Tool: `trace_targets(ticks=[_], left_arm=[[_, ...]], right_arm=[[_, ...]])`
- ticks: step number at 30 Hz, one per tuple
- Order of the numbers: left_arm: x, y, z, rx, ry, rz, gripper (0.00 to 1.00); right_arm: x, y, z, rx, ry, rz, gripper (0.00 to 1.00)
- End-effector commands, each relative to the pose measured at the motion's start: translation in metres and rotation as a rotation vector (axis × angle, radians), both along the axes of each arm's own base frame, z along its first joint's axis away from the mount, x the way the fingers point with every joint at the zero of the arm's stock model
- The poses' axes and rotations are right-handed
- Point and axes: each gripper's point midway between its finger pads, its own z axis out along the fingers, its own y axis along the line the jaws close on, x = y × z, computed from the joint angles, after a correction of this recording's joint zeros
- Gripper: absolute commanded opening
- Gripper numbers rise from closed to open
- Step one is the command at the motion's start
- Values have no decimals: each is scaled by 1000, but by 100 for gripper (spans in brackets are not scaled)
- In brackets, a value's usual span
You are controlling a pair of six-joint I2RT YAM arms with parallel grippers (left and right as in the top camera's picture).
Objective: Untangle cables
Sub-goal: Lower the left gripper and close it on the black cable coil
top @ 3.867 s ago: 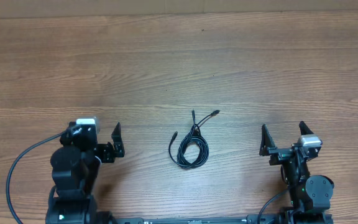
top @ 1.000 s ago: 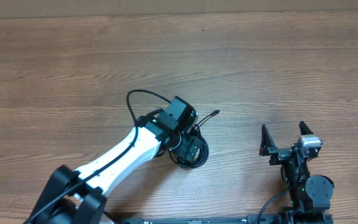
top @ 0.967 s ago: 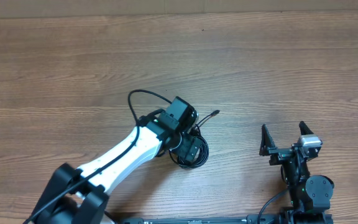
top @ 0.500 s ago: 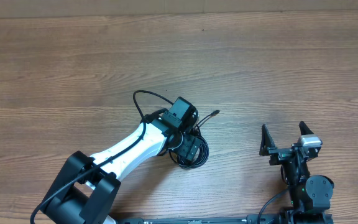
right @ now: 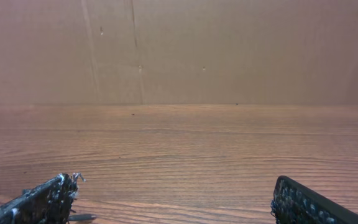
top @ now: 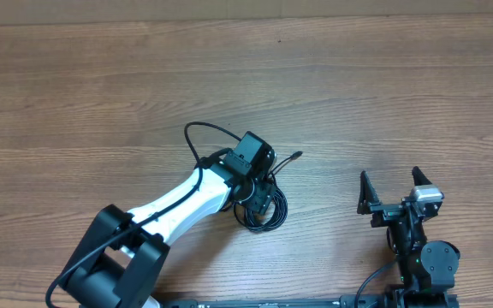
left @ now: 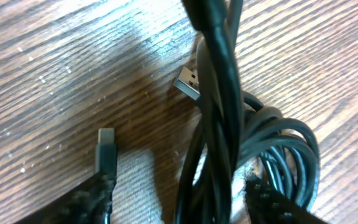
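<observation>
The cables point(top: 274, 219) lie as one small black coiled bundle on the wooden table point(top: 358, 85), with a plug end point(top: 296, 156) sticking out toward the upper right. My left gripper point(top: 259, 199) is down over the bundle. In the left wrist view the twisted cords point(left: 221, 118) run between my two fingertips point(left: 95, 196), which stand apart on either side of them. A USB plug point(left: 188, 84) and a second plug point(left: 106, 146) rest on the wood. My right gripper point(top: 392, 193) stays open at the right, away from the cables, with nothing between its fingers point(right: 42, 202).
The left arm's own thicker black wire point(top: 202, 131) loops up beside the wrist. A brown cardboard wall point(right: 179, 50) stands at the table's far edge. Bare wood lies between the bundle and the right gripper.
The left arm, parked at the left a few seconds ago, now reaches over the bundle. Over the last second its jaws have narrowed around the cords. The right arm has not moved.
</observation>
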Motion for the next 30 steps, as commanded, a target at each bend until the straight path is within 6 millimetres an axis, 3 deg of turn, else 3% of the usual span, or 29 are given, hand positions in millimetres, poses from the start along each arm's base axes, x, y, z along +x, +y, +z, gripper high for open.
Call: trace_targets(ticks=[1, 4, 7, 9, 18, 30], left_arm=[[5, -4, -4, 6, -2, 6, 60], [6, -3, -6, 9, -3, 6, 42], [12, 4, -6, 47, -32, 23, 14], [18, 11, -7, 84, -61, 40, 4], [32, 18, 0, 79, -75, 202, 4], [36, 15, 2, 61, -86, 207, 4]], right_arm=[[0, 0, -2, -5, -3, 0, 100], [0, 0, -2, -5, -3, 0, 100], [0, 0, -2, -5, -3, 0, 100], [0, 0, -2, -5, -3, 0, 100], [0, 0, -2, -5, -3, 0, 100], [0, 0, -2, -5, -3, 0, 100]])
